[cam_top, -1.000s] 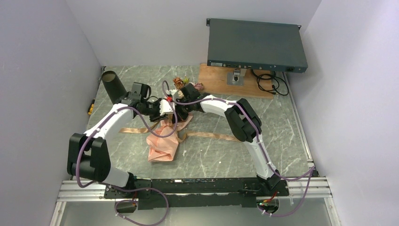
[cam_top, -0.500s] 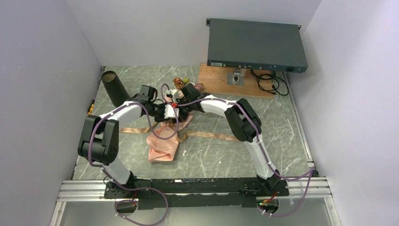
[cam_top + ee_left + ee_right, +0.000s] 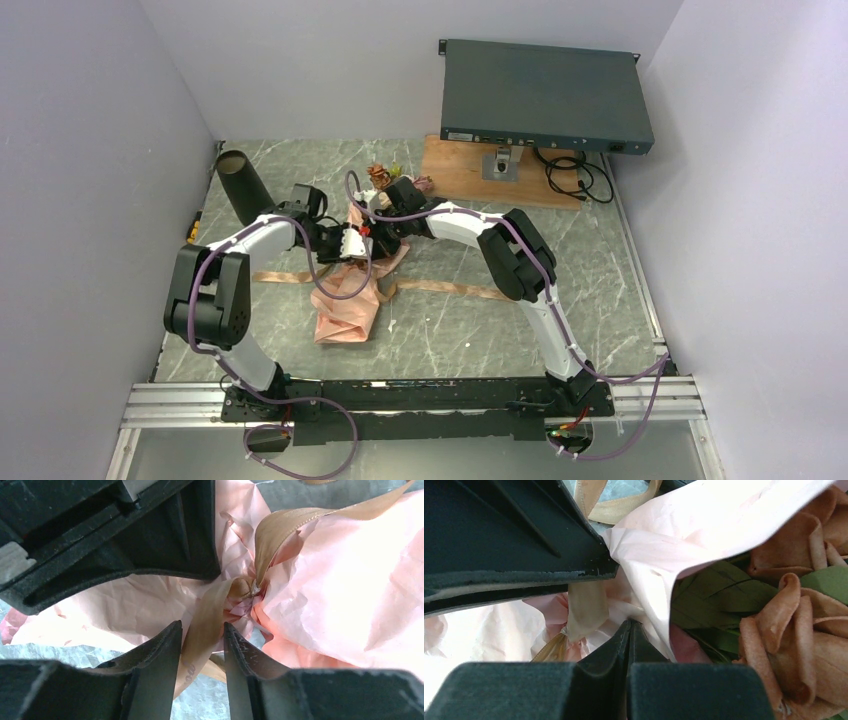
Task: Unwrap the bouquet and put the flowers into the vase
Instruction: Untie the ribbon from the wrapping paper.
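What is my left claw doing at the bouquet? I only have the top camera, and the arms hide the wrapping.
Observer: On the left wrist camera, the left claw is open, with a strand of the tan ribbon running between its fingers.
Operator: Is the knot undone?
Observer: No. The ribbon cinches the pink paper at a knot just past the fingertips.
Operator: And the right claw?
Observer: On its own camera the right claw is shut. Its tips sit at a paper fold beside the rust roses, but I cannot tell if they pinch it.
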Controlling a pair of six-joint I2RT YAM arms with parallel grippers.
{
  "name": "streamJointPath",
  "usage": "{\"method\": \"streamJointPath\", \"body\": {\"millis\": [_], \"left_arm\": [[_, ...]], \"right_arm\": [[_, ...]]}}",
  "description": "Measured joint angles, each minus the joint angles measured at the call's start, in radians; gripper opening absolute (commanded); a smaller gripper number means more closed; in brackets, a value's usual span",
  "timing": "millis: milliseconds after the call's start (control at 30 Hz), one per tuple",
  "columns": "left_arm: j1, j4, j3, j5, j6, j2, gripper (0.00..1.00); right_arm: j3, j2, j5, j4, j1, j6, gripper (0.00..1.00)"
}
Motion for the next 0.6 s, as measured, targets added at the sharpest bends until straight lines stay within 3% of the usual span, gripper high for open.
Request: {"method": "streamJointPath", "body": {"millis": [100,167,200,367,600], "left_arm": [[0.002,-0.002,0.0,-0.008,0.001,0.0,0.2],[0.002,-0.006,0.0,-0.01,-0.006,0.0,0.03],[0.001,-0.007,0.0,-0.009,-0.007,0.0,0.0],[0.0,0.0,0.009,-0.008,-0.078,-0.034,0.0],[-0.024,-0.055,0.072,0.016,-0.344,-0.166,0.0]], "right_arm": [[0.0,0.0,-0.002,0.0,0.0,-0.002,0.0],[0.0,0.0,-0.002,0.0,0.0,-0.002,0.0],[0.0,0.0,-0.002,0.0,0.0,-0.003,0.0],[0.0,0.0,-0.002,0.0,0.0,-0.005,0.0],[0.027,0.009,0.03,0.02,0.0,-0.023,0.0]]}}
